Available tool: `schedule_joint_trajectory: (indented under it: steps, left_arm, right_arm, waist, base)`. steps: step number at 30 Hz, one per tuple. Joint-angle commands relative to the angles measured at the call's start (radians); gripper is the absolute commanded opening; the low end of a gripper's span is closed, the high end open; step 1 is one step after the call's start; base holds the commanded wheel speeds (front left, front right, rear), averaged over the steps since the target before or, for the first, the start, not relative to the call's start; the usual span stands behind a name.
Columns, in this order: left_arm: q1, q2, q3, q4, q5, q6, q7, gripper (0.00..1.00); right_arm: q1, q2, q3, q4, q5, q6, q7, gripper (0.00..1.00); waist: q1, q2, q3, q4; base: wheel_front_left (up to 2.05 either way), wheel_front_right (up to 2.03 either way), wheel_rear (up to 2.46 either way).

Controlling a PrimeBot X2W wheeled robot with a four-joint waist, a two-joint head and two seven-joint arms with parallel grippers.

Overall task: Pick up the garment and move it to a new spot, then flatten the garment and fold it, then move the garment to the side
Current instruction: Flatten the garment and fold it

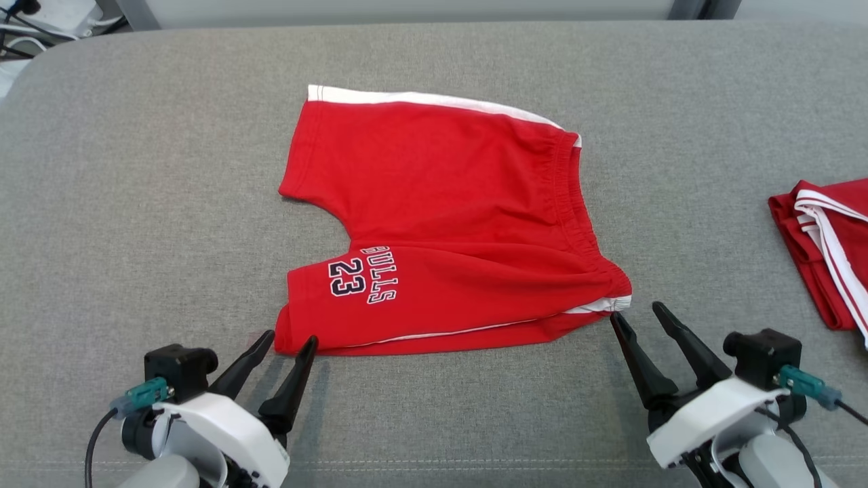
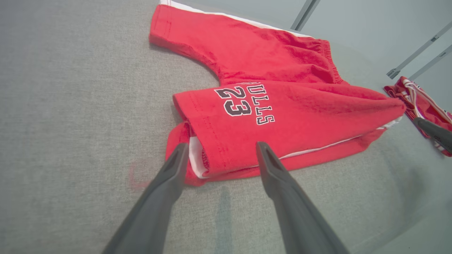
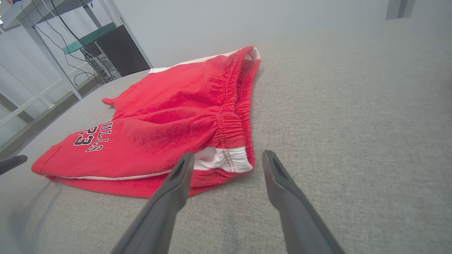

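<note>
1. Head view: red shorts (image 1: 441, 203) lie flat mid grey fabric surface (image 1: 135, 203), with the long axis left-right. Waistband points to the right edge, leg hems to the left. White stripes run along the far and near sides, and "BULLS 23" is printed on the near leg. Bare fabric is wide on the left and far sides, with a narrower strip near. A folded red garment (image 1: 824, 251) lies at the right edge, well apart. Left gripper (image 1: 291, 337) is at the near-left hem corner, fingers apart. Right gripper (image 1: 635, 310) is at the near waistband corner, fingers apart.
2. Left wrist view: left gripper (image 2: 221, 144) has its fingers spread either side of the near leg's hem corner on the shorts (image 2: 300, 113); contact unclear. The hem shows doubled layers with white inside. A right gripper finger (image 2: 434, 132) shows at the waistband end.
3. Right wrist view: right gripper (image 3: 229, 153) has its fingers apart just short of the white waistband corner. The shorts (image 3: 169, 116) have a gathered elastic waist. Open fabric lies to the right.
</note>
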Motion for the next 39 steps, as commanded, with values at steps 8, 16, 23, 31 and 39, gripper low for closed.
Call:
schedule_joint_trajectory:
  steps: [8,16,23,31,39]
  left_arm:
    - [0.056,0.084,0.092,-0.125,0.062,0.153,-0.039,1.00]
    - [0.117,0.101,0.251,-0.286,0.218,0.305,-0.050,1.00]
    - [0.226,0.079,0.351,-0.322,0.329,0.324,-0.050,1.00]
    - [0.357,0.068,0.402,-0.341,0.387,0.284,-0.050,1.00]
    - [0.430,0.040,0.436,-0.331,0.430,0.233,-0.050,1.00]
  right_arm:
    - [0.133,0.020,-0.125,-0.157,-0.133,0.000,-0.013,1.00]
    - [0.223,0.090,-0.311,-0.325,-0.303,0.000,-0.014,1.00]
    - [0.316,0.126,-0.361,-0.413,-0.400,0.000,-0.013,1.00]
    - [0.460,0.164,-0.407,-0.475,-0.439,0.000,0.001,1.00]
    - [0.531,0.199,-0.408,-0.498,-0.446,0.000,0.004,1.00]
  waist:
    - [0.0000,0.0000,-0.068,0.001]
    - [0.0000,0.0000,-0.149,0.012]
    - [0.0000,0.0000,-0.214,0.014]
    - [0.0000,0.0000,-0.251,0.019]
    - [0.0000,0.0000,-0.266,0.016]
  base:
    - [0.00,0.00,0.00]
    - [0.00,0.00,0.00]
    - [0.00,0.00,0.00]
    - [0.00,0.00,0.00]
    - [0.00,0.00,0.00]
